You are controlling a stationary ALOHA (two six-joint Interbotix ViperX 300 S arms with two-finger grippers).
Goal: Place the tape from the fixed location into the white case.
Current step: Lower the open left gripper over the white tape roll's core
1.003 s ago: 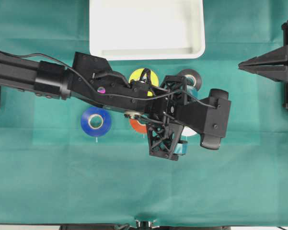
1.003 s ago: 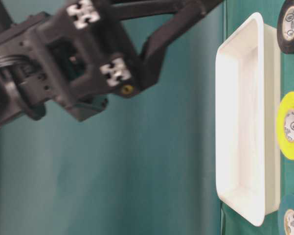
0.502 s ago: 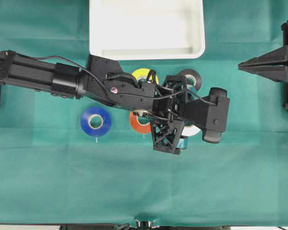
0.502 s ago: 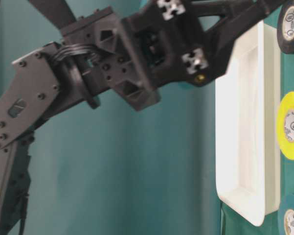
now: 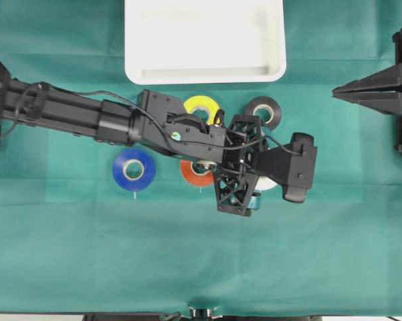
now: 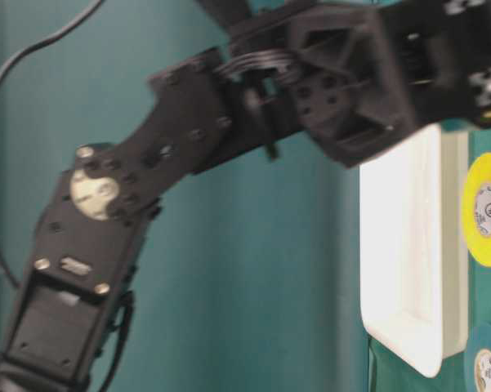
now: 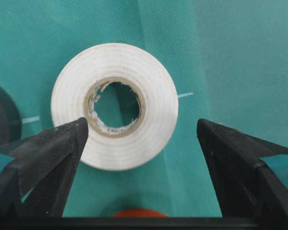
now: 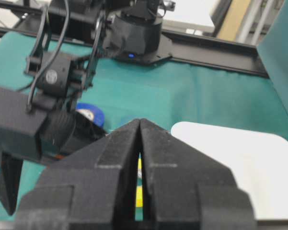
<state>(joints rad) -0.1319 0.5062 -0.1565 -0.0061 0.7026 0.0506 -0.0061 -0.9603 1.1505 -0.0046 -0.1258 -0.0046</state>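
Over the green-covered bench point(image 5: 67, 254), the left gripper point(image 7: 141, 139) had dropped lower, jaws spread wide and empty around the white tape roll point(image 7: 115, 105) lying flat, well short of the white case point(image 5: 204, 73), grasp looking imminent.

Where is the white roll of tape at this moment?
In the left wrist view, the white roll of tape lies flat on the green cloth, just ahead of the open left hand. The orange roll sits at the bottom edge.
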